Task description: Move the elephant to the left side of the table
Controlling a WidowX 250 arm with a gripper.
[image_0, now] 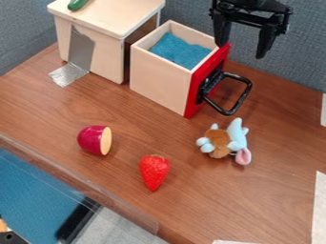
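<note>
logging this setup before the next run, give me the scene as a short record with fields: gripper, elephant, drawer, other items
gripper: open black gripper, above the drawer's front end, nothing held
elephant: plush elephant, brown and light blue with a pink ear, on the table, right of the strawberry
drawer: wooden drawer pulled out, red front, black handle, blue material inside
other items: strawberry; cut purple-red vegetable left of it; green item on the wooden cabinet
task status: elephant not at the left side
</note>
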